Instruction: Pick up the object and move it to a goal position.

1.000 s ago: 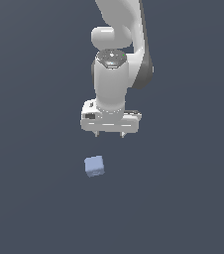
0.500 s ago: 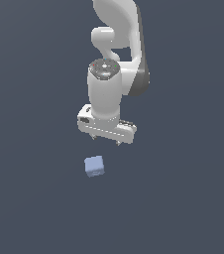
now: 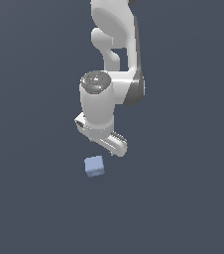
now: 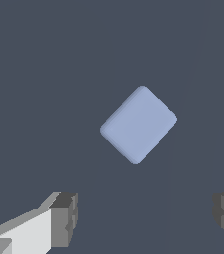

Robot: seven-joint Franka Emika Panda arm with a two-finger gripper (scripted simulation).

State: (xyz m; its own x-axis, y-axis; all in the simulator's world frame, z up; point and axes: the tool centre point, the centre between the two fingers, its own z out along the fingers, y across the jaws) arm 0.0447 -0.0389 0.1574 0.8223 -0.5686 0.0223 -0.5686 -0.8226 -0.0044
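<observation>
The object, a small pale periwinkle-blue cube, lies on the dark grey floor in the exterior view. My white gripper hangs just above it, slightly toward the exterior view's right, and does not touch it. In the wrist view the cube shows turned at an angle, ahead of the gap between my two grey fingertips. The jaws stand wide apart, with nothing between them. The gripper is open and empty.
A plain dark grey floor fills both views. The white arm rises behind the gripper toward the top of the exterior view.
The arm has swung toward the exterior view's left and lowered, and the wrist has turned. The gripper is now closer to the cube. The cube has not moved.
</observation>
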